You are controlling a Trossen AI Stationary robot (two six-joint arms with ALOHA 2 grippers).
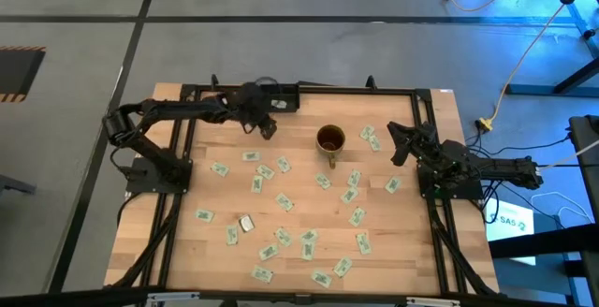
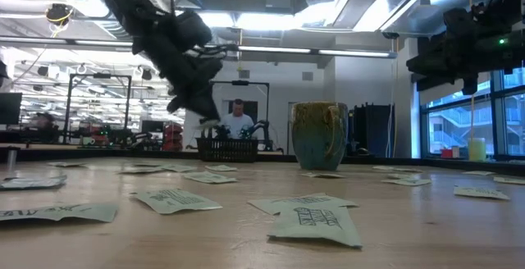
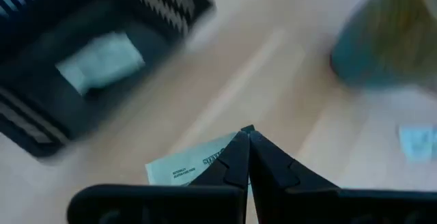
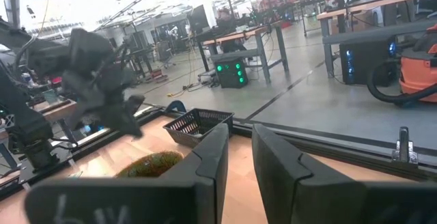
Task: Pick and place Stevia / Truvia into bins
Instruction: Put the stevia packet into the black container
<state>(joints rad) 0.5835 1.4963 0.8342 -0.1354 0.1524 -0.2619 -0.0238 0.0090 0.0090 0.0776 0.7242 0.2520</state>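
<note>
I have the left gripper [image 3: 247,136] pinched shut on one sachet [image 3: 188,164], raised above the table [image 1: 309,251] between the black tray [image 3: 82,74] and the mug [image 1: 330,139]; the tray, with one sachet already inside, lies just beyond the gripper tip on the side away from the mug, so I judge the coming move to be a short carry away from the mug. The left arm is clearly the nearer one to the tray. The right gripper [image 4: 235,156] waits narrowly parted on the mug's far side, with many sachets loose on the table.
</note>
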